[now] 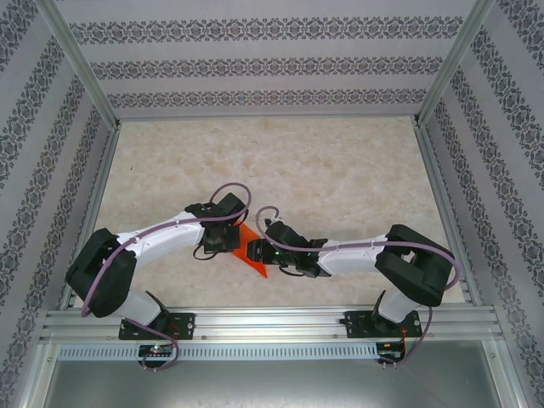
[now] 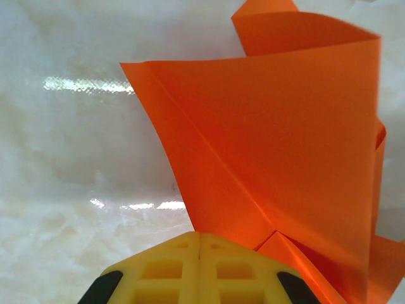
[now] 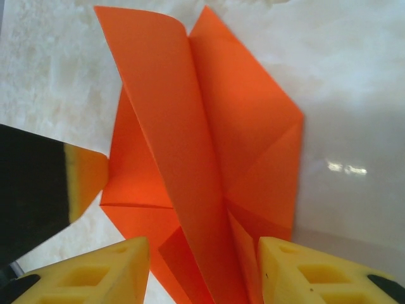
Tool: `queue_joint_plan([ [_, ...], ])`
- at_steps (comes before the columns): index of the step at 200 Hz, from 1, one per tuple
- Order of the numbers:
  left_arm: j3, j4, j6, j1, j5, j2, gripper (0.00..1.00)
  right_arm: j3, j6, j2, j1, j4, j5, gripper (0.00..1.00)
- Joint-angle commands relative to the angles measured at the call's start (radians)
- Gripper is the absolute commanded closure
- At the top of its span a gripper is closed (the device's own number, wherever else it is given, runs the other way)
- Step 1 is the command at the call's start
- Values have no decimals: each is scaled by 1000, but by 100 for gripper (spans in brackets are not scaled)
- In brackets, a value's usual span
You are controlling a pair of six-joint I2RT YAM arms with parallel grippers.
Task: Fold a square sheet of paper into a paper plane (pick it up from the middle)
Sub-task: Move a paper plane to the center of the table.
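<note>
The square sheet of paper (image 1: 252,253) was no longer flat. It carried a long centre crease and diagonal folds that turned corners inward to a rough point, while the other flaps stood loose and curled. I judged the folding to be about midway: the nose folds were in, but the wings were still to be creased and flattened. It was bright orange, thin and unmarked, and stood half upright off the pale surface (image 1: 340,170) near its front edge, between the two arms. The left end effector (image 2: 199,237) was clenched at the paper's lower corner; whether it pinched an edge I could not tell. The right end effector (image 3: 204,244) stood released, its fingers straddling the centre ridge.
</note>
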Motion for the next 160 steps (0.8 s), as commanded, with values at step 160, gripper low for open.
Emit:
queue_joint_plan([
  [160, -19, 46, 29, -7, -3, -23, 92, 199, -258, 107, -2, -278, -78, 69],
])
